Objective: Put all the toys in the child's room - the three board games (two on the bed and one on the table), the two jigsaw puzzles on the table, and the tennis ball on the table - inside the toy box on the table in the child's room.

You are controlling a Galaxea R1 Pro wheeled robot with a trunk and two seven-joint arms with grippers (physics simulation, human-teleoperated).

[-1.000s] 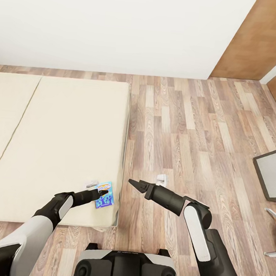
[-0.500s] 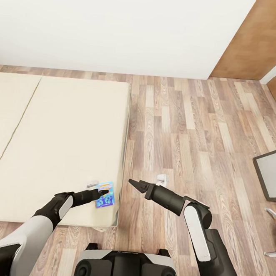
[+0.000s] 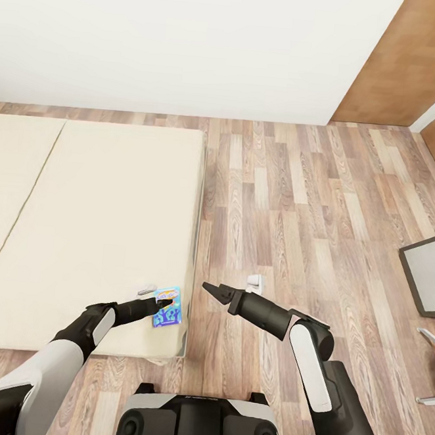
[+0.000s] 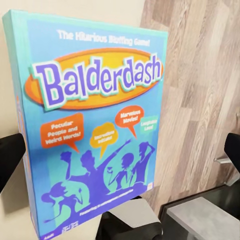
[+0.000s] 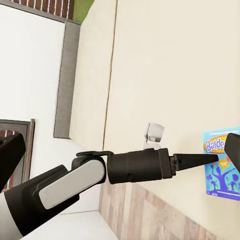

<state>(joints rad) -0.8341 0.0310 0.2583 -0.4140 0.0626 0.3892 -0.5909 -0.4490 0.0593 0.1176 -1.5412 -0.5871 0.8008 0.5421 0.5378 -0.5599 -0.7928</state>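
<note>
Blue "Balderdash" board game lies flat at the bed corner nearest the robot.
Left gripper is over the box, fingers spread wide to either side, grasping nothing. Right gripper hangs over the floor, wide open, empty.
</note>
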